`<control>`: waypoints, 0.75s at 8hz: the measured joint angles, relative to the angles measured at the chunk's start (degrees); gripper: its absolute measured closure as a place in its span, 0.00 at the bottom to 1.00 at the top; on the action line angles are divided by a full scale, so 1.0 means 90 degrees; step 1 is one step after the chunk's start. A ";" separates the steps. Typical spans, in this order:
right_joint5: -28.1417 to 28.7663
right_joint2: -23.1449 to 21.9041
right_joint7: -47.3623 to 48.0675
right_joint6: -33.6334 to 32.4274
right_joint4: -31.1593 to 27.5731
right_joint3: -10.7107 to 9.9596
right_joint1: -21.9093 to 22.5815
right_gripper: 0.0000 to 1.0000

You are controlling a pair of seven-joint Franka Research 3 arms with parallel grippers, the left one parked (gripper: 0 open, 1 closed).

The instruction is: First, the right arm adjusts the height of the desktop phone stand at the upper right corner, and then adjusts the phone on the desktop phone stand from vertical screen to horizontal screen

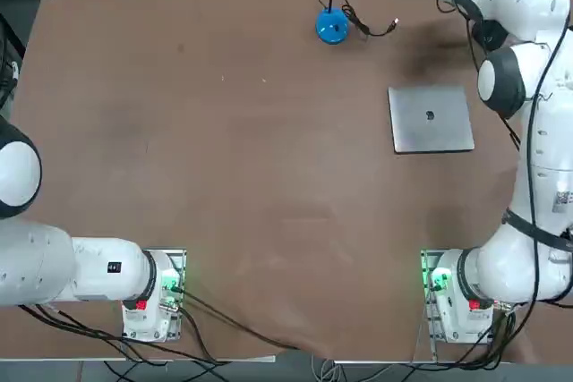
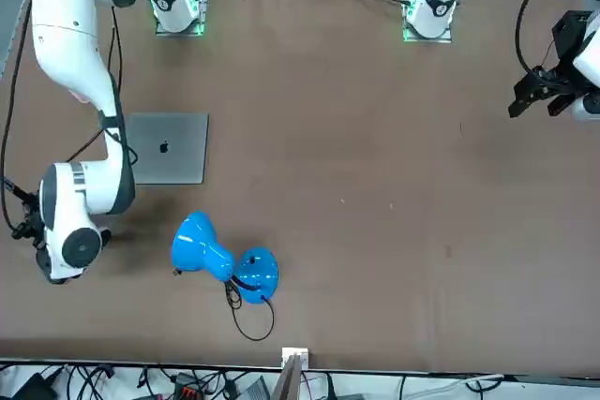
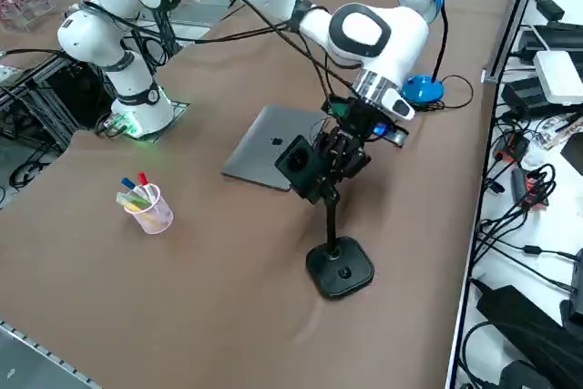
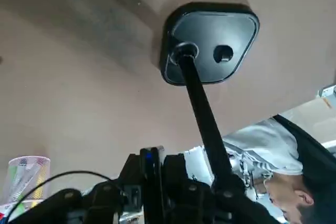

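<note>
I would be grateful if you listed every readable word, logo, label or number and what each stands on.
No words or numbers are readable.
Apple logo, no text: on the silver laptop.
Small square code on the right arm: too small to read.

Silver laptop [image 1: 431,119], one, closed, dark logo on its lid, lying flat to my right of centre. Blue lamp base [image 1: 331,26], one, round, at the table's far edge, black cable [image 1: 365,28] just beside. My right arm [image 1: 546,158], white, grey-banded, reaching along the brown table's [image 1: 260,167] right side.
</note>
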 joint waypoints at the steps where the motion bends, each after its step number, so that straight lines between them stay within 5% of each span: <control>1: 0.0056 0.0000 -0.0010 -0.0002 0.0026 0.0000 -0.0003 0.81; 6: 0.0352 -0.0126 -0.0029 -0.0059 0.0129 -0.0003 -0.0028 0.78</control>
